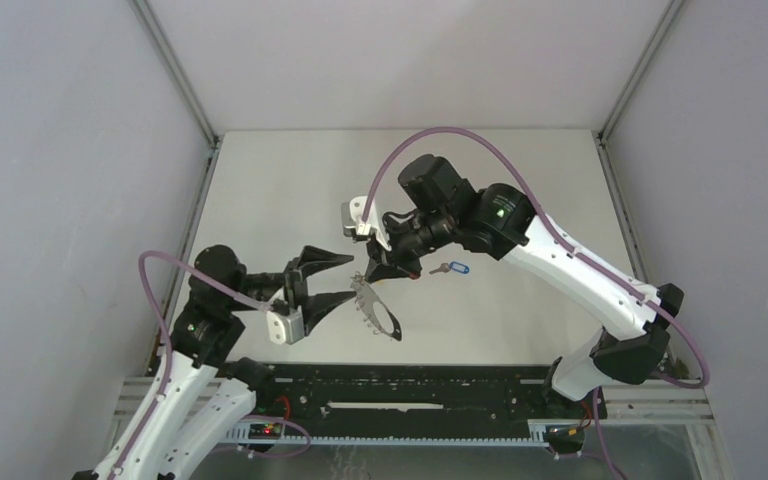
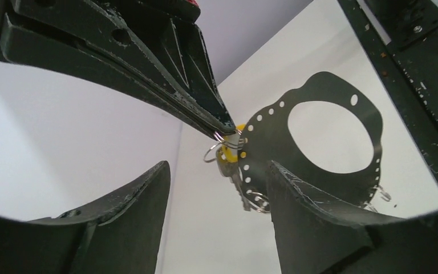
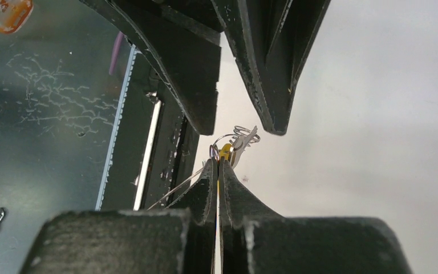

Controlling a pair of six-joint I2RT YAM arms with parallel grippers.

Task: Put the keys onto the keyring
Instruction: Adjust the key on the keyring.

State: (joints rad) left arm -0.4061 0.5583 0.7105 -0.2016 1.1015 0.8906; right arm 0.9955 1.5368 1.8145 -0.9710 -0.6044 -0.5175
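- Right gripper (image 2: 225, 130) has its tips pressed together on a small metal loop (image 2: 228, 140) at the keyring's (image 2: 274, 142) perforated edge. This holds the keyring up off the desk (image 1: 290, 190), tilted, so the loop side faces the other arm.
- The yellow key (image 2: 234, 177) hangs right under that pinch. It looks threaded on the loop, but the wire is too fine to be sure.
- Left gripper (image 1: 352, 277) is spread and holding nothing. Its fingers sit on either side of the loop cluster, just beside the keyring's edge, probably placed to steady a loop or the key.
- The blue key (image 1: 450, 268) lies flat on the desk, alone, near the right wrist and apart from the keyring, so it isn't on yet.
- Judgement: one key is roughly on and the blue one is left to do. With the keyring kept in the air, the loops stay reachable.
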